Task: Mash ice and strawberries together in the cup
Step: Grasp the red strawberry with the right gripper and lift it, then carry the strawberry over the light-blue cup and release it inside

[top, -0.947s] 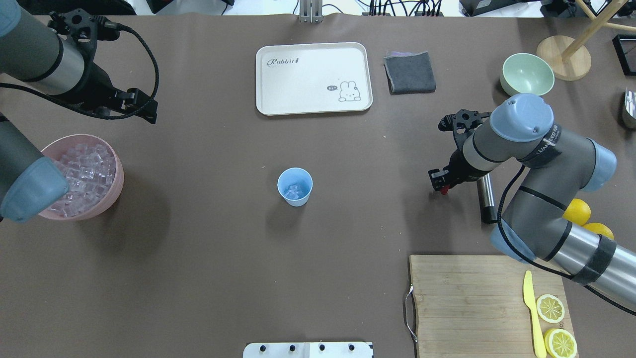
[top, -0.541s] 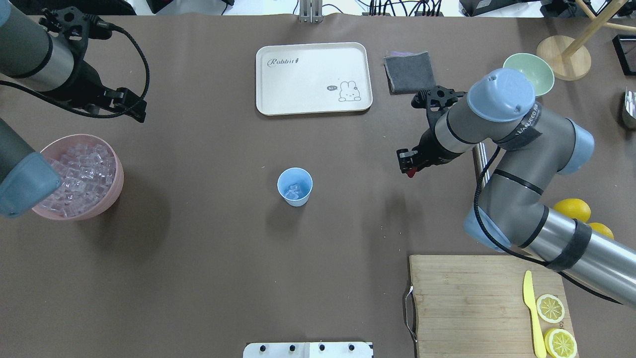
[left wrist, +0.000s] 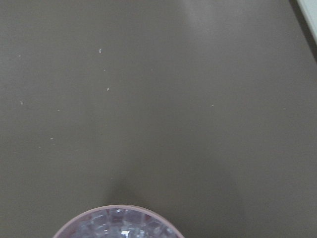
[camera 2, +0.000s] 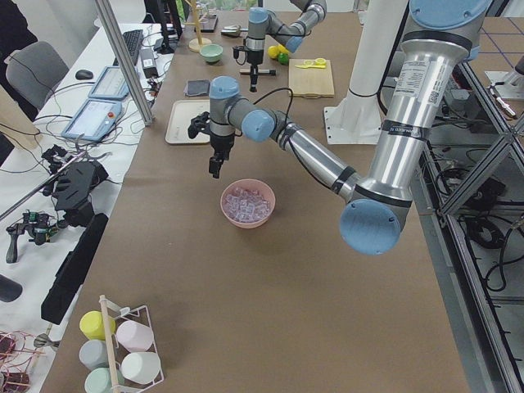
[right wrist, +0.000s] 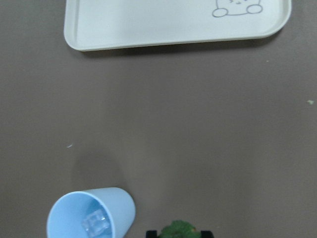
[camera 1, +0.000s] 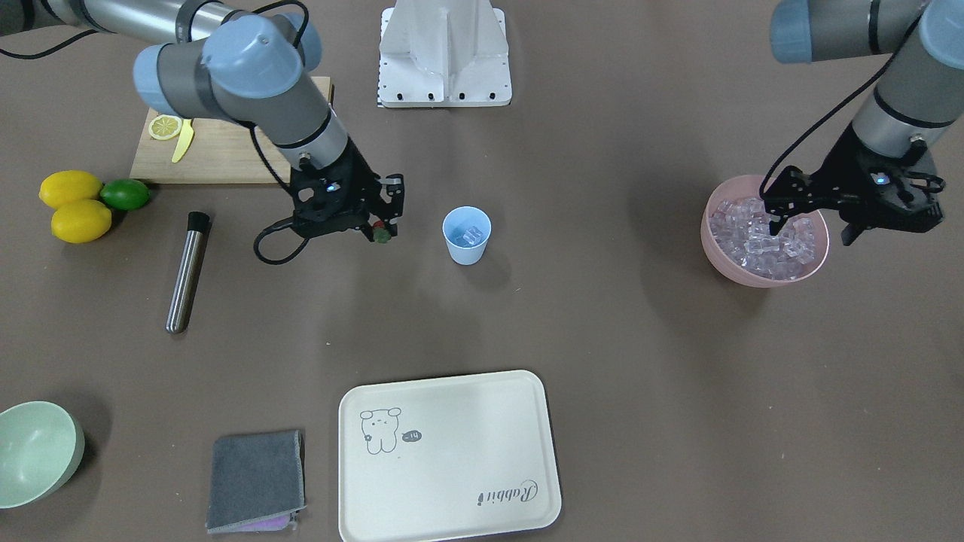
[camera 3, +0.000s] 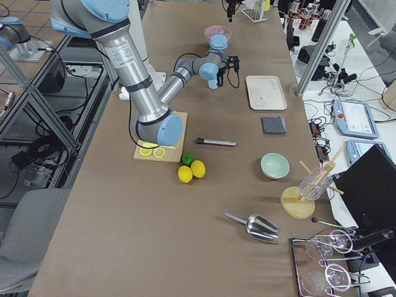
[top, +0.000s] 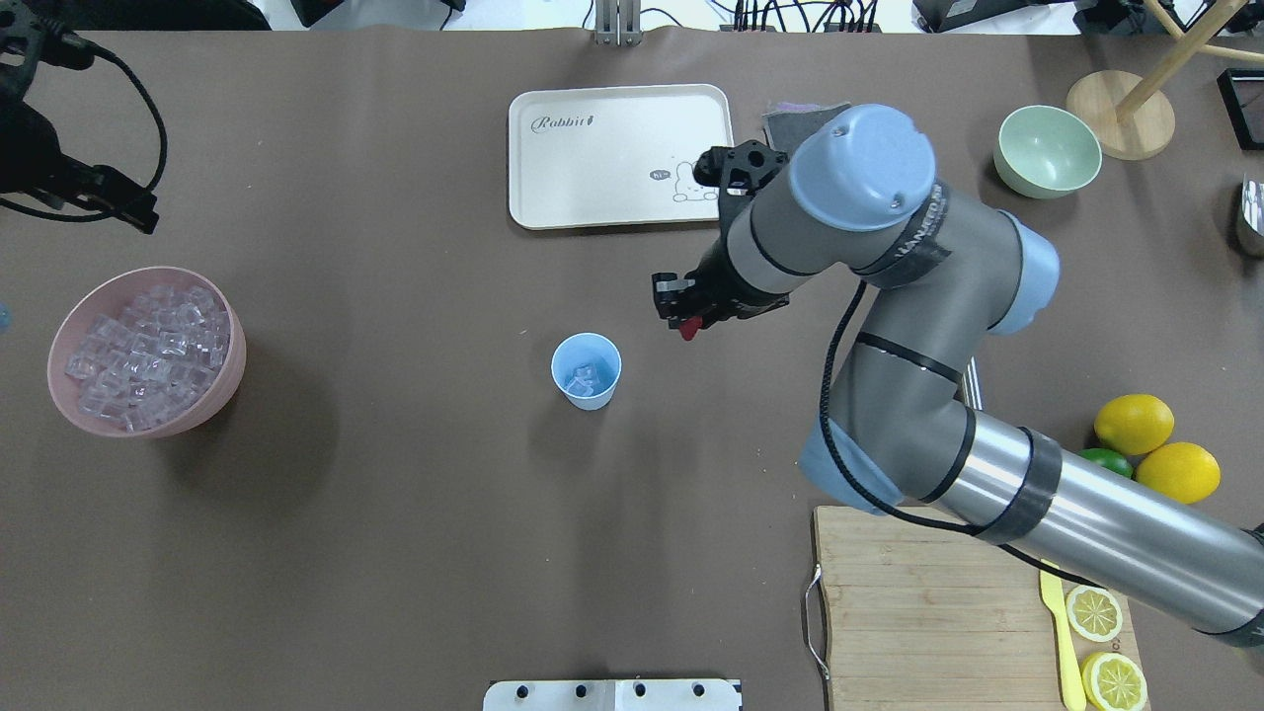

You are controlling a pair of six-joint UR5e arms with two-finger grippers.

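Grips the strawberry (top: pixel 690 328) in the clenched right pincer (camera 1: pixel 381 228), raised off the surface. Leaves the light blue cup (top: pixel 587 370), ice cubes (top: pixel 583 376) already inside, toward the robot's left and slightly nearer its base. Suggests a short leftward carry. The left pincer is wide open.
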